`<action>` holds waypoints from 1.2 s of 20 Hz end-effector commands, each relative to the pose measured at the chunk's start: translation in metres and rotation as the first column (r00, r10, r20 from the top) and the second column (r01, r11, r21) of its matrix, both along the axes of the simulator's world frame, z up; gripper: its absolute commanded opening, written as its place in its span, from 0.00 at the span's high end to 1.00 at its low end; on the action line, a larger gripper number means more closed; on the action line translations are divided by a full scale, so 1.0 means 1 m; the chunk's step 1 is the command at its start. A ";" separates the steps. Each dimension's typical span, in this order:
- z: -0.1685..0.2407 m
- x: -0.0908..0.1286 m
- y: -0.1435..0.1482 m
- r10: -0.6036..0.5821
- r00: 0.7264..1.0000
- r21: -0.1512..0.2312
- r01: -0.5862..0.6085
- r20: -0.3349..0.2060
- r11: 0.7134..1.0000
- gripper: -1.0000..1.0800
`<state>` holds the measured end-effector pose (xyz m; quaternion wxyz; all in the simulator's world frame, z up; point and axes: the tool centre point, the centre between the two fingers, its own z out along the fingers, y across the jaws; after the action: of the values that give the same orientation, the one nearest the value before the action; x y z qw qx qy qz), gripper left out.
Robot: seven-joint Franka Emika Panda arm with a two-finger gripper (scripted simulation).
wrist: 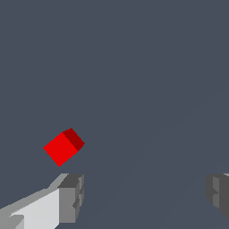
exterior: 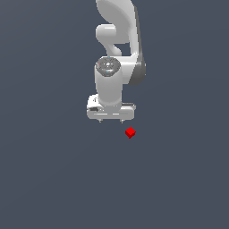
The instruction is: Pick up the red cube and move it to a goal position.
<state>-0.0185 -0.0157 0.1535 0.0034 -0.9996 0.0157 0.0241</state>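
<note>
In the exterior view, the white arm is hanging over the plain grey bench with its gripper pointing down. Only the two short finger tips are showing under the hand, and they are standing well apart, so the jaws are reading as released and holding nothing. The red cube is lying on the bench just beside the jaws, off toward the exterior view's right and a little nearer the camera, not between them.

In the wrist view, the two grey fingertips are sitting at opposite edges of the picture with a wide empty gap between them. The red cube is lying outside that gap, just beyond one fingertip and turned at an angle to the fingers.

The step in hand is looking like the approach before the grasp. The next move is probably calling for a sideways shift to centre the cube between the jaws, perhaps a wrist turn to square with its faces, then a descent.
</note>
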 end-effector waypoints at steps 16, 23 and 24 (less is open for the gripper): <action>-0.049 0.004 0.040 0.247 0.969 0.003 -0.247 0.019 0.969 0.04; -0.097 -0.002 0.080 0.477 0.878 0.001 -0.478 0.037 0.879 0.04; -0.103 -0.003 0.084 0.502 0.864 0.000 -0.503 0.039 0.865 0.04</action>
<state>-0.0198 0.0614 0.0598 0.0025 -0.9751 -0.2216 0.0076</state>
